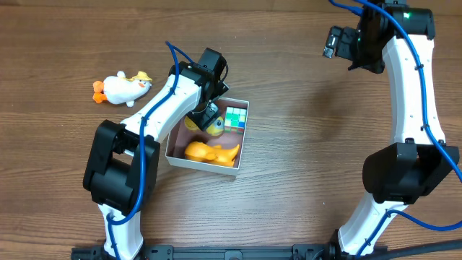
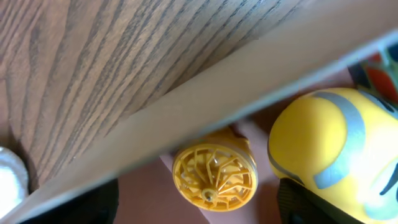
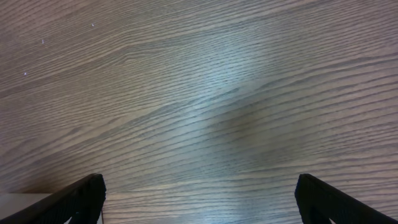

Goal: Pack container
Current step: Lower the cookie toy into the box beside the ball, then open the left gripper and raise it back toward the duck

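Observation:
The container (image 1: 204, 165) is a shallow white-walled box with a mauve inside, at the table's middle. It holds an orange toy (image 1: 211, 152), a colourful cube (image 1: 235, 118) and a round yellow toy with a grey band (image 1: 214, 128). My left gripper (image 1: 206, 115) reaches into its far left corner, open. In the left wrist view the box wall (image 2: 249, 81) crosses the frame. A yellow spoked disc (image 2: 214, 176) lies on the floor between my spread fingers (image 2: 199, 211), and the yellow banded toy (image 2: 329, 143) sits against the right finger. My right gripper (image 1: 333, 42) is open and empty over bare wood (image 3: 199, 199).
A white duck toy with orange feet (image 1: 123, 88) lies on the table to the left of the container. A corner of the cube (image 2: 379, 74) shows beyond the yellow toy in the left wrist view.

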`<state>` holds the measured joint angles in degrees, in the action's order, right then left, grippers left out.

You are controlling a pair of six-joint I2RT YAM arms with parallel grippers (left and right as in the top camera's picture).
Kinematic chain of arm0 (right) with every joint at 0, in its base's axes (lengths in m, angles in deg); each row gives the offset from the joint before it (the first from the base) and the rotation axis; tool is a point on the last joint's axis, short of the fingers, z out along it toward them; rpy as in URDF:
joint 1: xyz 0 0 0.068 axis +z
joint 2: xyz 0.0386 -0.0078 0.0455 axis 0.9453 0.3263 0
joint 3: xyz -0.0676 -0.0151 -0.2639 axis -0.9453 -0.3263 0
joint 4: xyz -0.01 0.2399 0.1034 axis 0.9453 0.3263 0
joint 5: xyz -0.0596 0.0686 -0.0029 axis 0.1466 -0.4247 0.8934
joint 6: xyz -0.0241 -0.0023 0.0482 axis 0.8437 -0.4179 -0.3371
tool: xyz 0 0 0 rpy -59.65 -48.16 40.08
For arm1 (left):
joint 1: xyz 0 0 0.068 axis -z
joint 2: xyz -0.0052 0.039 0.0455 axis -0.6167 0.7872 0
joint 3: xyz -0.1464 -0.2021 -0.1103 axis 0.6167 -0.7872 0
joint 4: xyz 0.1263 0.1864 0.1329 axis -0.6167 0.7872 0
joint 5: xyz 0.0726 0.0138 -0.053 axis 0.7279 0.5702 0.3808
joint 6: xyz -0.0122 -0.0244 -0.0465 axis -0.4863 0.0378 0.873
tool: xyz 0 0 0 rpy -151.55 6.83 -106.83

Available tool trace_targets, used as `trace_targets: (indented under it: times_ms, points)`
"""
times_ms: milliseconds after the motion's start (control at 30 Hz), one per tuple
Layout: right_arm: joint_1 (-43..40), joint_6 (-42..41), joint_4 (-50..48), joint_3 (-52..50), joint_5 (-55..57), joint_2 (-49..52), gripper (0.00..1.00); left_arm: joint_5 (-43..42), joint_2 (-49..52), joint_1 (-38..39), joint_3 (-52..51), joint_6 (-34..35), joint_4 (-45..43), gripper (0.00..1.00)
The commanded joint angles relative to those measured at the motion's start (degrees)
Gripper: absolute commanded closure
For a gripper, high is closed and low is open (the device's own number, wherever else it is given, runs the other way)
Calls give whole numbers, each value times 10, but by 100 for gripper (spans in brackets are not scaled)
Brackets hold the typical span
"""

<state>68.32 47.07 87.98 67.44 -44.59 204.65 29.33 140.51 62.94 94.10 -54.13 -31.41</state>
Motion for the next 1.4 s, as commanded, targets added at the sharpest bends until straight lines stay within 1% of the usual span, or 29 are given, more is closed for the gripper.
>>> trace_targets:
  times_ms: [0, 233, 433, 500, 667, 800, 1000, 1100, 1167, 1233, 1267, 1333, 1367]
  points:
    - [-1, -4, -2, 14, -3, -3, 0, 13, 12, -5, 5, 35, 0, 14]
    - [-1, -4, -2, 14, -3, -3, 0, 8, 10, -4, 82, 41, 41, 15]
    - [-1, -4, -2, 14, -3, -3, 0, -23, 11, -4, 89, 41, 44, 22]
    - [-1, -4, -2, 14, -3, -3, 0, -28, 11, -4, 89, 49, 44, 23]
    - [-1, -4, -2, 14, -3, -3, 0, -37, 11, -4, 89, 54, 52, 23]
    - [-1, -4, -2, 14, -3, -3, 0, -42, 10, -4, 93, 74, 62, 23]
    - [-1, -4, -2, 14, -3, -3, 0, -44, 7, 7, 134, 83, 98, 21]
    - [-1, -4, -2, 14, -3, -3, 0, -44, 5, 10, 178, 113, 125, 17]
    - [-1, -4, -2, 14, -3, -3, 0, -38, 5, 9, 224, 156, 154, 15]
    - [-1, -4, -2, 14, -3, -3, 0, -32, 5, 5, 263, 185, 180, 14]
    - [-1, -4, -2, 14, -3, -3, 0, -11, 5, 0, 289, 211, 198, 14]
    - [-1, -4, -2, 14, -3, -3, 0, 24, 5, -7, 317, 239, 218, 15]
    - [-1, -4, -2, 14, -3, -3, 0, 54, 5, -15, 336, 257, 231, 15]
